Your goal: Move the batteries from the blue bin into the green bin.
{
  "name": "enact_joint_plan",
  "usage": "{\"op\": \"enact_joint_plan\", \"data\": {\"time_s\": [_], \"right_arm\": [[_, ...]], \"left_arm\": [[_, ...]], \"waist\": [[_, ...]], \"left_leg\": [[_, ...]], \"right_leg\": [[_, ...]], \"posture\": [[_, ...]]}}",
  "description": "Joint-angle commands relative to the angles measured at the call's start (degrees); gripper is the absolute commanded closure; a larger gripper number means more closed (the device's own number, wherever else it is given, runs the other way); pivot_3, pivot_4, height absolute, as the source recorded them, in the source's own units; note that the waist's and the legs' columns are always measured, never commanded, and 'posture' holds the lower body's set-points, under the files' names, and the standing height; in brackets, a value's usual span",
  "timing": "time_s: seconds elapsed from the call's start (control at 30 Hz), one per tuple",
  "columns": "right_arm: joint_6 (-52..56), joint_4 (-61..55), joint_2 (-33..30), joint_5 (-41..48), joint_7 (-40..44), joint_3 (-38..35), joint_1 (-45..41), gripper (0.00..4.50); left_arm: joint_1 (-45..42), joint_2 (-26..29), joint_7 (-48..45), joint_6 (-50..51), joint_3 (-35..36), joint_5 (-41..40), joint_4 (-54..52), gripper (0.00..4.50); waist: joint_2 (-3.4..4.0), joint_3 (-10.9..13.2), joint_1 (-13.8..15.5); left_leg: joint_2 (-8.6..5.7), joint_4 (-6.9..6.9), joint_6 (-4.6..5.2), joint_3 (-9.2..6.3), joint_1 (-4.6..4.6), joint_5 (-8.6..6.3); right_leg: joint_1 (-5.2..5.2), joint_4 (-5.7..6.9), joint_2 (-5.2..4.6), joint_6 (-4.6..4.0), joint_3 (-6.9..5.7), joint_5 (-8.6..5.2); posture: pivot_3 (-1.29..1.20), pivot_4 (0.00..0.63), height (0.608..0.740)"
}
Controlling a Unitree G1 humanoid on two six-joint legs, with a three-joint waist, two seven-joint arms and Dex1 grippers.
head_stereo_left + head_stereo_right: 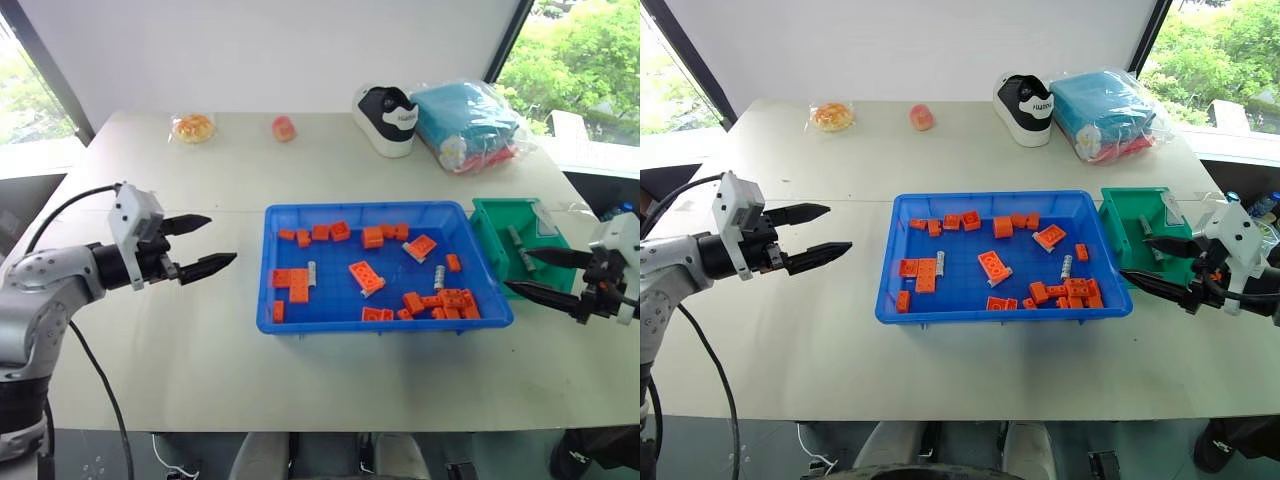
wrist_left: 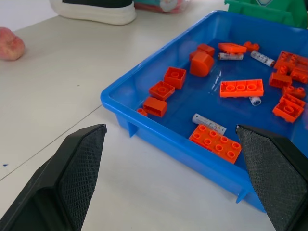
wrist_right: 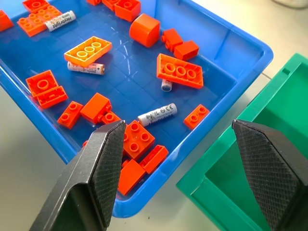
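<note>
The large shallow bright-blue plastic bin [image 1: 385, 318] sat mid-table toward the front edge, with the small deep green plastic bin [image 1: 495, 232] touching its right end. Both black two-fingered grippers stood open and empty: the left gripper [image 1: 205, 246] off the blue bin's left end, the right gripper [image 1: 545, 273] over the green bin's front edge. Slim grey batteries [image 3: 157, 114] lay among orange toy bricks [image 1: 299, 285]; two rested in the green bin. Risk: crowding bricks could cause a mispick or a slipped grasp.

Blue bin [image 1: 268, 300] glossy smooth plastic; green bin [image 1: 487, 228] plastic; batteries [image 3: 157, 114] shiny metallic.
</note>
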Motion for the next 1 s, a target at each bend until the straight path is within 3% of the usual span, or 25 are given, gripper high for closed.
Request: {"op": "enact_joint_plan", "data": {"time_s": [0.03,0.43,0.7,0.87,1.0], "right_arm": [[-1.11,-0.78,-0.36,0.4,0.39,-2.04,-0.66,0.87],[-1.9,0.98,-1.4,-0.27,1.32,-0.53,-2.95,0.87],[-3.52,5.8,-3.79,-1.39,3.92,5.53,-11.39,0.87],[-4.33,6.56,-2.5,-1.6,6.79,15.78,-23.33,0.87],[-5.11,10.06,3.9,-5.3,9.77,28.68,-36.98,0.87]], "left_arm": [[0.29,0.19,-0.35,-1.05,0.82,-0.13,-1.23,0.0],[1.51,0.18,0.07,-0.48,1.09,-0.46,-2.26,0.0],[1.77,-0.17,0.85,0.45,1.73,-1.66,-4.75,0.0],[2.29,0.5,-0.04,1.49,1.7,-3.07,-6.18,0.0],[1.73,2.77,-2.81,2.54,1.2,-4.12,-7.0,0.0]], "waist": [[0.0,0.0,0.0],[0.0,0.0,0.0],[0.04,0.01,-0.11],[0.04,0.01,-0.65],[-0.05,-0.02,-1.6]], "left_leg": [[0.0,0.0,0.0,0.0,0.0,0.0],[0.07,0.03,0.01,0.0,0.0,0.01],[0.09,0.11,0.0,0.02,0.0,0.0],[0.13,0.11,0.09,0.05,-0.03,0.05],[0.23,0.15,0.11,0.02,-0.02,0.06]], "right_leg": [[0.0,0.0,0.01,0.0,0.0,0.0],[-0.02,0.0,0.09,-0.05,0.01,0.03],[-0.09,0.0,0.11,-0.06,0.01,0.04],[-0.04,0.01,0.14,-0.1,0.02,0.07],[-0.08,0.06,0.26,-0.11,0.02,0.08]], "posture": [[0.0,0.15,0.711],[0.0,0.15,0.711],[0.0,0.15,0.711],[0.0,0.15,0.711],[0.0,0.15,0.711]]}}
